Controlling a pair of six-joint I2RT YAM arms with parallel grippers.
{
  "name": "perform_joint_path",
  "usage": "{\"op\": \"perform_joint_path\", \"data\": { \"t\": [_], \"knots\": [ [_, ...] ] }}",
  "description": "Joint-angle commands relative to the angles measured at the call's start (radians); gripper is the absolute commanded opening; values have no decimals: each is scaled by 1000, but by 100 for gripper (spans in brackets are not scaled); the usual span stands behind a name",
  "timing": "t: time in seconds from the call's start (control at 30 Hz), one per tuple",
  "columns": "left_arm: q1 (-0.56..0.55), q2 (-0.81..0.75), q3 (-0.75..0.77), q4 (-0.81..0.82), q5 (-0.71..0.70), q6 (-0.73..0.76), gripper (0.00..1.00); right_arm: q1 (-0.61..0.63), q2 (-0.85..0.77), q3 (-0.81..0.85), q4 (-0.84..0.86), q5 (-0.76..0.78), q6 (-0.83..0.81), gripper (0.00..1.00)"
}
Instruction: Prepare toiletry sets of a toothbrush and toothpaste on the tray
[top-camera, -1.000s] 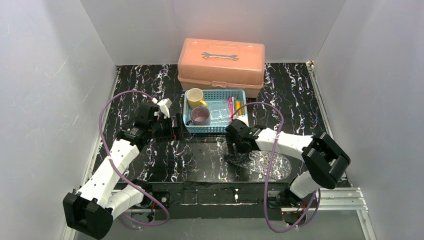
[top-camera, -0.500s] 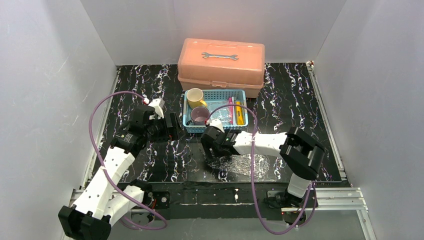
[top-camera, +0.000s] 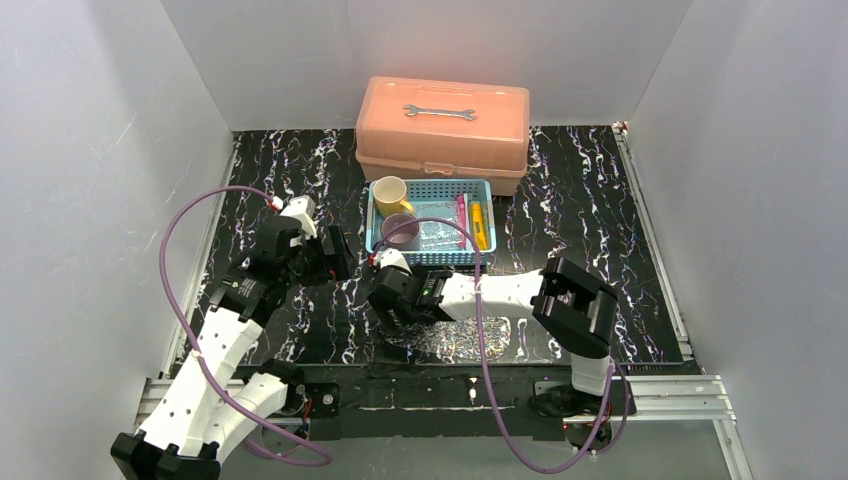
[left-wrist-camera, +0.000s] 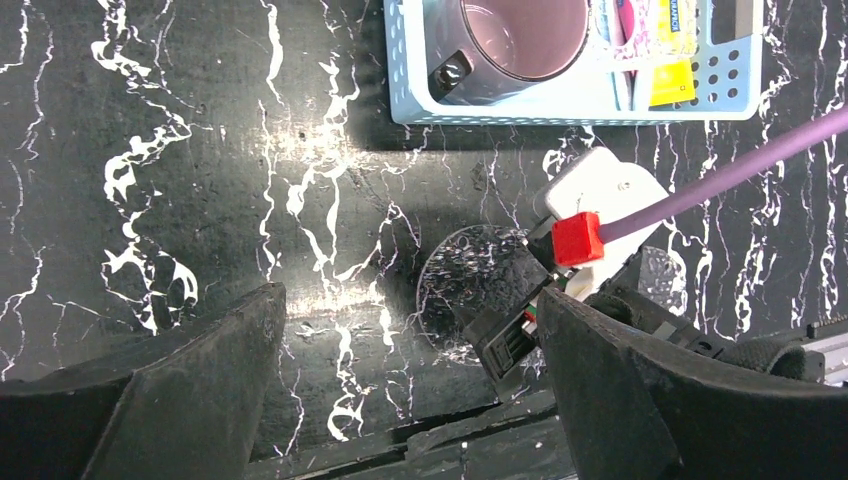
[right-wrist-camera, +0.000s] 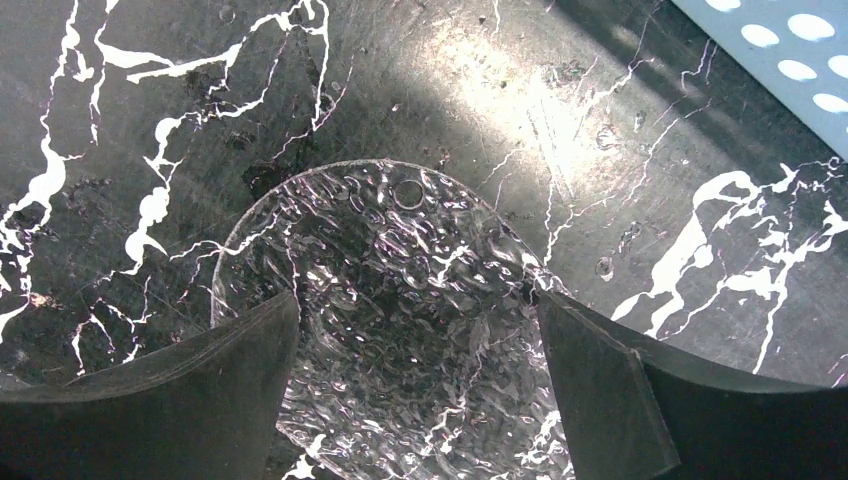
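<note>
Right claw (right-wrist-camera: 415, 345) wide open over tray (right-wrist-camera: 400, 230), left claw (left-wrist-camera: 410, 350) open

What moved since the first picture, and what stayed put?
The right gripper swept left across the table, jaws wide, and the clear tray slid left with it, toward the middle. The left gripper, also open, drifted a little left. The blue basket and the pink toolbox stayed put.
</note>
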Motion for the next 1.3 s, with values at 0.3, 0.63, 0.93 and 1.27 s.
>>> {"op": "perform_joint_path", "data": {
  "t": [0.3,0.63,0.93,1.27],
  "knots": [
    [0,-15,26,-22,-58,5,96,22,-149,-45,-131,131,1,98],
    [0,-11,27,-22,-46,2,96,22,-360,-186,-274,204,147,98],
    [0,-22,50,-62,46,8,97,22,-544,-338,-358,212,294,98],
    [0,-84,19,-119,159,43,98,21,-620,-405,-441,242,405,98]
  ]
}}
